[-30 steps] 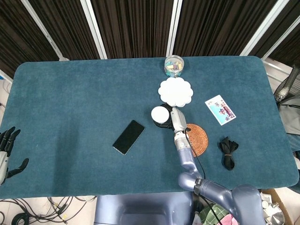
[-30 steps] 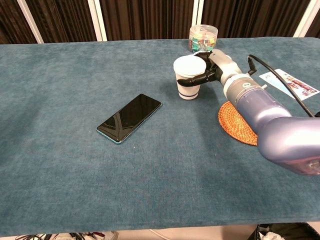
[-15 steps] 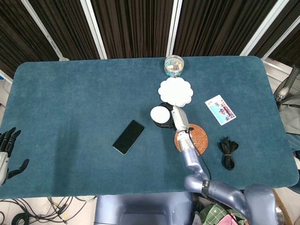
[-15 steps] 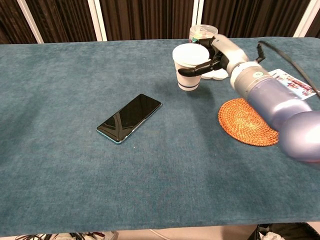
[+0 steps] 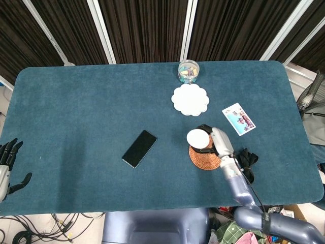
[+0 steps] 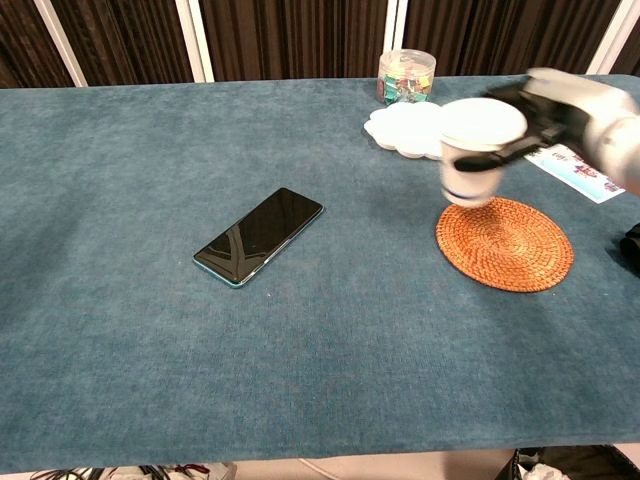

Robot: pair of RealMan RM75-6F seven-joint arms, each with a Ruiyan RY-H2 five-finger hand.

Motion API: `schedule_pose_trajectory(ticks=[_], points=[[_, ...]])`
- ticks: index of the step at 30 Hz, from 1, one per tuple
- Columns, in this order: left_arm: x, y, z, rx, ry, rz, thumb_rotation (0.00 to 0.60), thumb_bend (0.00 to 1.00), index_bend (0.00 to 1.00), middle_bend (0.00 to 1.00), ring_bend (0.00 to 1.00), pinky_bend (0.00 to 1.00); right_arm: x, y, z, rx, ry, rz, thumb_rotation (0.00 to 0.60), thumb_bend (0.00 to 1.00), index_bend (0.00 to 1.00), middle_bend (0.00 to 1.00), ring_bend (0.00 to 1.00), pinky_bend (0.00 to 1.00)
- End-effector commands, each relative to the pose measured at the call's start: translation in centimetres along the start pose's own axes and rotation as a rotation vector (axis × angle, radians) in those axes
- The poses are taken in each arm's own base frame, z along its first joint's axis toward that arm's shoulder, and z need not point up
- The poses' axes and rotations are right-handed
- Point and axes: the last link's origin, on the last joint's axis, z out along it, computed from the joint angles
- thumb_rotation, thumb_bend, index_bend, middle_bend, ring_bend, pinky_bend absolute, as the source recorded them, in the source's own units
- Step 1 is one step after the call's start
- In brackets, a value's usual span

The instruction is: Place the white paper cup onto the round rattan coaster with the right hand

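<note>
My right hand (image 5: 216,140) (image 6: 560,105) grips the white paper cup (image 5: 198,139) (image 6: 478,150), which has a dark band near its base. The cup hangs upright in the air over the left edge of the round rattan coaster (image 5: 205,157) (image 6: 504,243), not touching it; the chest view is blurred by motion. My left hand (image 5: 7,165) is held open in the air by the table's left front corner, far from the cup, and shows only in the head view.
A black phone (image 5: 139,148) (image 6: 260,236) lies left of the coaster. A white scalloped dish (image 5: 190,99) (image 6: 405,127) and a clear jar (image 5: 188,71) (image 6: 406,75) stand behind it. A printed card (image 5: 238,119) and a black strap (image 5: 248,158) lie to the right.
My right hand lifted the cup off the table and carried it right and toward the front, from beside the white dish to above the coaster's left edge. The left hand stayed put.
</note>
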Motion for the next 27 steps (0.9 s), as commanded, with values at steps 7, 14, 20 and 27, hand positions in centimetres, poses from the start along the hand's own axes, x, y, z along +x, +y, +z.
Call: schedule_pose_trajectory(ticks=[7, 14, 20, 27], points=[[0.0, 0.0, 0.0, 0.001, 0.002, 0.002, 0.6, 0.3, 0.01, 0.0, 0.0, 0.0, 0.5, 2.6, -1.1, -0.073, -0.005, 0.083, 0.6, 0.27, 0.46, 0.4, 0.42, 0.33], [0.0, -0.1, 0.0, 0.005, 0.0, 0.004, 0.6, 0.3, 0.01, 0.0, 0.0, 0.0, 0.2, 3.8, -0.8, -0.082, -0.002, 0.094, 0.6, 0.26, 0.46, 0.4, 0.42, 0.33], [0.0, 0.0, 0.0, 0.004, -0.002, 0.006, 0.6, 0.3, 0.01, 0.0, 0.0, 0.0, 0.0, 4.3, -0.6, -0.08, 0.002, 0.097, 0.6, 0.22, 0.4, 0.32, 0.34, 0.28], [0.0, 0.0, 0.0, 0.003, -0.001, 0.008, 0.6, 0.3, 0.01, 0.0, 0.0, 0.0, -0.5, 4.8, -1.0, -0.071, -0.08, 0.062, 0.6, 0.15, 0.11, 0.11, 0.15, 0.14]])
